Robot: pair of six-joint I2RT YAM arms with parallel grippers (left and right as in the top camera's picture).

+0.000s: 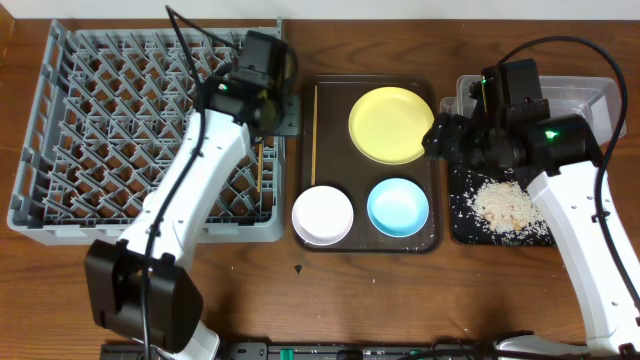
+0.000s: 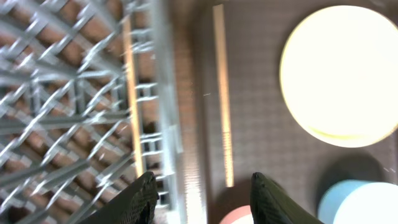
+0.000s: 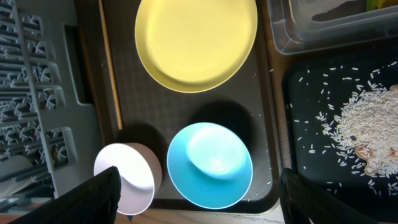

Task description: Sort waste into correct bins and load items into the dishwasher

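My left gripper (image 1: pixel 280 118) hangs open and empty over the right rim of the grey dishwasher rack (image 1: pixel 90 120). One chopstick (image 2: pixel 127 93) lies in the rack, another (image 2: pixel 222 93) on the brown tray's left side. The yellow plate (image 1: pixel 391 124), white bowl (image 1: pixel 322 214) and light blue bowl (image 1: pixel 398 206) sit on that tray. My right gripper (image 3: pixel 200 175) is open above the brown tray's right edge, holding nothing. Rice scraps (image 1: pixel 505 205) lie in the black tray bin (image 1: pixel 462 225). The clear tub bin (image 1: pixel 590 95) stands behind it.
The dark brown serving tray (image 1: pixel 432 235) sits between the rack and the bins. My right arm covers much of the clear tub from overhead. Loose grains are scattered across the black tray (image 3: pixel 298 149). Bare wooden table runs along the front.
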